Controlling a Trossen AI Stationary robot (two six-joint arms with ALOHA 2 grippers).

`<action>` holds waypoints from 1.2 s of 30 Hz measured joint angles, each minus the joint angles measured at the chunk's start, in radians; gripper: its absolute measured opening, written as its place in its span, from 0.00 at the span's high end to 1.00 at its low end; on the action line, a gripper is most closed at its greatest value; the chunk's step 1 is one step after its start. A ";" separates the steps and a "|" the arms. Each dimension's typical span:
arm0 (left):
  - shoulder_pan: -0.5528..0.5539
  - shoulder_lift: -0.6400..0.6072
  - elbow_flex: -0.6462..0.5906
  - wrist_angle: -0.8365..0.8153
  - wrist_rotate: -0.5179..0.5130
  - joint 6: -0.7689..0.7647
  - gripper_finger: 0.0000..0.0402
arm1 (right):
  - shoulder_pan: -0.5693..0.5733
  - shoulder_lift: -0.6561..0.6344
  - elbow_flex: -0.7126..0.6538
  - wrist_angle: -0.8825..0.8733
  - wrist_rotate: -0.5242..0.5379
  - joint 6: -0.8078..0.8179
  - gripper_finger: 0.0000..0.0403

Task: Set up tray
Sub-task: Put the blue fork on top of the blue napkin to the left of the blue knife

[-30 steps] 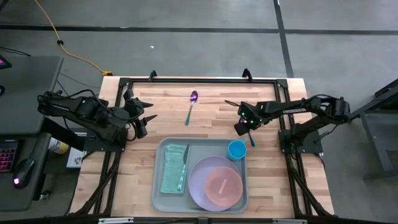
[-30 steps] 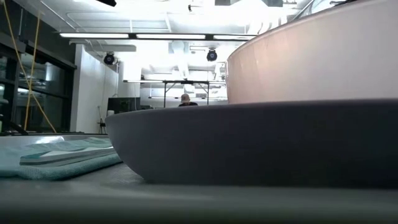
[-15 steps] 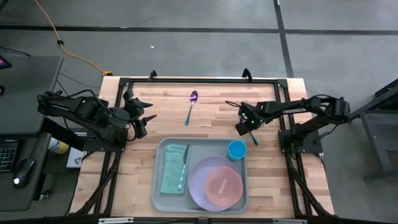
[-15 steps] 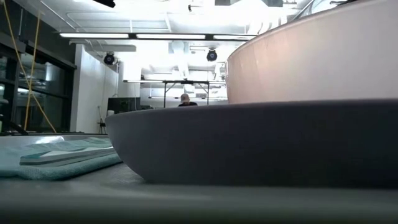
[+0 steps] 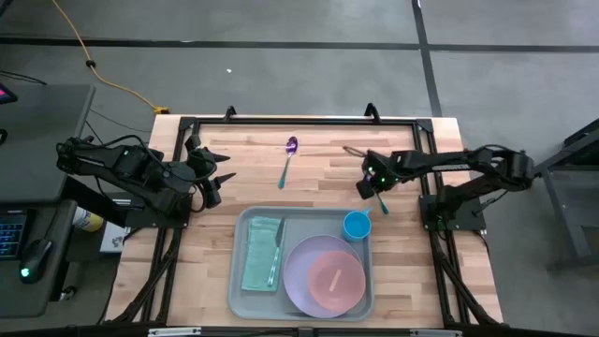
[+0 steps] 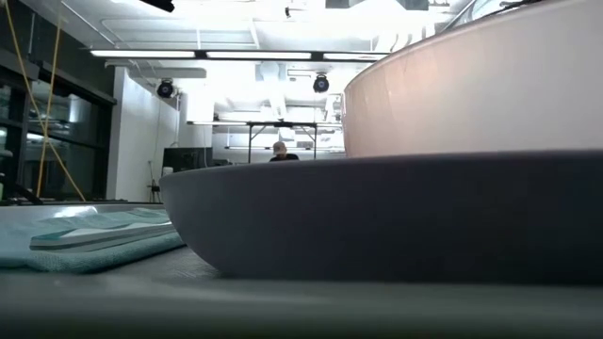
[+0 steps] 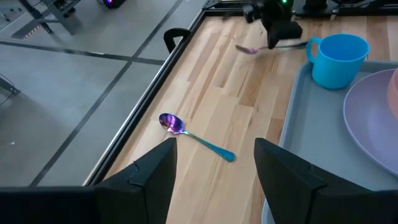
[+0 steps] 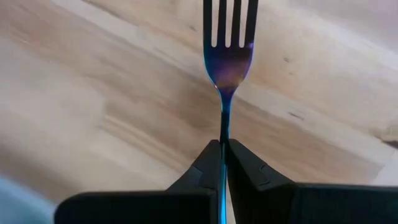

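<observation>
In the lower middle of the high view sits the tray (image 5: 236,281), a pale grey-green rectangle on the wooden surface (image 5: 318,178). It carries a folded teal napkin (image 5: 262,251) with a piece of cutlery on it, a lavender plate (image 5: 323,276) with a pinkish disc on it, and a blue cup (image 5: 357,225) in its upper right corner.

Just above the cup, the right hand (image 5: 367,187) has changed over the last second: its fingers, part open a moment ago, are now clenched on the handle of a fork (image 8: 227,46), and the arm has drawn slightly toward the right edge. The right wrist view shows the tines standing out past the pinched fingertips above bare wood. I judge the fork is secured and ready to carry to the tray.

At centre left, the left hand (image 5: 221,177) waits with fingers released, unmoved. A purple spoon (image 5: 287,159) lies loose at upper centre, still off the tray.

The low view is almost wholly blocked by the plate's side, so neither arm shows there; the fork's handle end sticks out past the grip.
</observation>
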 joint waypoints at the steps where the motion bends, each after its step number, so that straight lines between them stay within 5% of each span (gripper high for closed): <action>1: 0.000 0.000 0.000 0.000 0.000 0.000 0.40 | 0.000 -0.026 0.000 -0.007 0.001 0.005 1.00; 22: 0.000 0.000 0.000 0.000 0.013 -0.003 0.40 | 0.107 -0.596 0.044 -0.027 -0.094 0.097 1.00; 31: 0.000 0.000 0.000 0.000 0.015 0.006 0.40 | 0.350 -0.486 0.429 -0.329 0.182 0.122 1.00; 36: 0.000 -0.008 0.000 0.000 0.015 0.029 0.40 | 0.489 -0.300 0.649 -0.541 0.194 0.186 1.00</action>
